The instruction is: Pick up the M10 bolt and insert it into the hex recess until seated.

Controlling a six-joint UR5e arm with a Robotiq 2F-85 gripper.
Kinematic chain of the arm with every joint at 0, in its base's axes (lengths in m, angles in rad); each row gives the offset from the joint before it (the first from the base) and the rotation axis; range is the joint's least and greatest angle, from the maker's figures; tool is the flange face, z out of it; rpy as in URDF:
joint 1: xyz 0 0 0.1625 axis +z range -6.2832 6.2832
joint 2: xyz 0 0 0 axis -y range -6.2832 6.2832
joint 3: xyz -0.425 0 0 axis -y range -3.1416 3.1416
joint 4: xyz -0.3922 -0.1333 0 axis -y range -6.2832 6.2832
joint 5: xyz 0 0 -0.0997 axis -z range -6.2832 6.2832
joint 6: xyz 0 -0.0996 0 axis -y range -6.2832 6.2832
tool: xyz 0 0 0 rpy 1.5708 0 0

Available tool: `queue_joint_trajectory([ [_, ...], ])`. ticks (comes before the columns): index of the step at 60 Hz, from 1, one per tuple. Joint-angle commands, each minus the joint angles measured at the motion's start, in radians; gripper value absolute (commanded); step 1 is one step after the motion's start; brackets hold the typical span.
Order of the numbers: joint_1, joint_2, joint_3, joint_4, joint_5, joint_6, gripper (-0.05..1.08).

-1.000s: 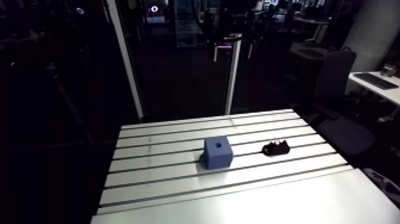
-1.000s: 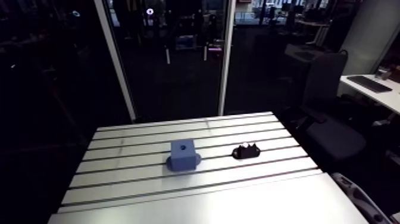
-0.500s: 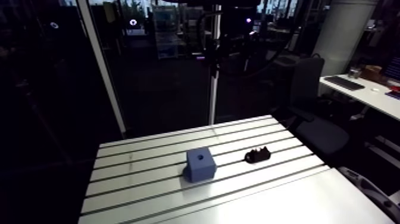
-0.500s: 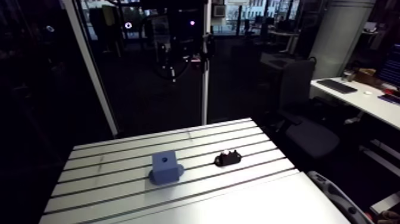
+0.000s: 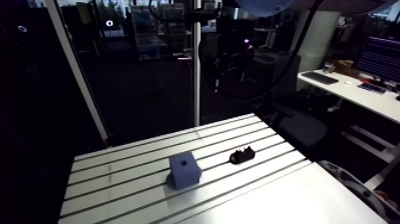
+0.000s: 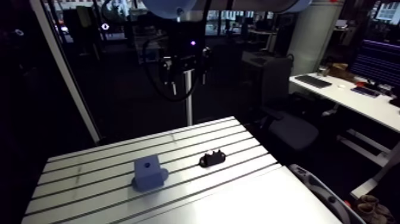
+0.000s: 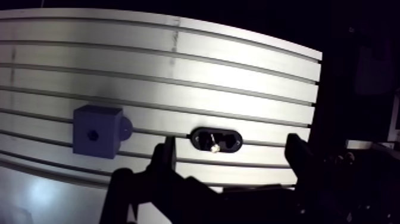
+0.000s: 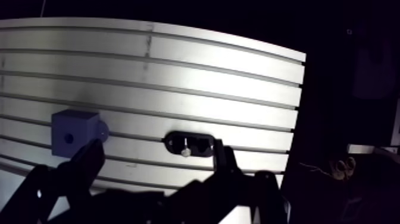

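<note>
Overhead, the end effector (image 7: 231, 140) gapes empty; the bolt (image 7: 212, 143) barely shows in its black holder (image 7: 236, 138).

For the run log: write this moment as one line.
stage: before pickup | pincer: open, empty, above table | bolt: in black holder | blue block: apart from holder
</note>
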Motion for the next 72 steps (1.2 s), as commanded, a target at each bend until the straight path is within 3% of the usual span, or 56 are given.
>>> queue_joint_trajectory([
  [1, -0.026, 0.028, 0.016, -0.012, 0.011, -0.002, 0.01],
  [22, -0.069, 0.052, 0.045, -0.016, 0.018, 0.005, 0.01],
  [31, -0.081, 0.056, 0.068, -0.018, 0.033, 0.031, 0.01],
  [51, -0.093, 0.056, 0.129, -0.064, 0.033, 0.051, 0.02],
  [59, -0.093, 0.056, 0.153, -0.094, 0.026, 0.053, 0.14],
  [72, -0.106, 0.07, 0.162, -0.095, 0.033, 0.05, 0.32],
])
